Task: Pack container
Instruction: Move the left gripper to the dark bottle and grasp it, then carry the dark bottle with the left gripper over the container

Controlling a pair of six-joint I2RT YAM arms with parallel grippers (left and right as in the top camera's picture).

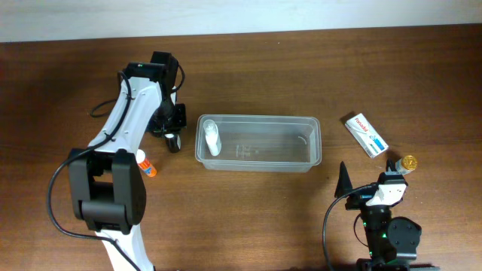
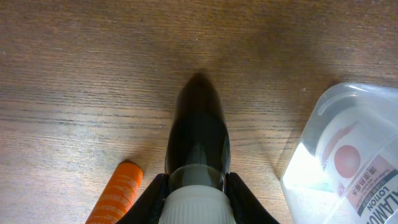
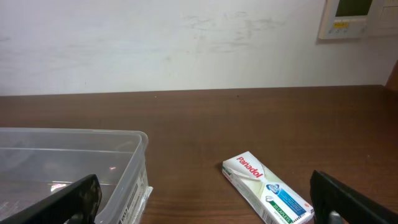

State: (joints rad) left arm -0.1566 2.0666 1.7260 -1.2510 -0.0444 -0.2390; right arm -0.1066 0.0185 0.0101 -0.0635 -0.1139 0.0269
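While the left gripper [image 1: 172, 140] is clamped on the white ribbed cap end of a small dark bottle [image 2: 198, 124], the bottle's glossy, rounded body points out over the wood just left of the container [image 1: 260, 118]. That smooth plastic could slip or swing down during a lift, or knock against the tub's left rim. The container, a clear rectangular tub with rounded corners, sits mid-table and holds a white lotion bottle [image 1: 212, 138] at its left end. An orange ribbed tube [image 2: 118, 196] lies near the dark bottle. A white cardboard Panadol box [image 3: 267, 186] and a gold-capped item [image 1: 409, 162] lie right of the tub, near the right gripper [image 3: 205, 186], which is spread wide and empty.
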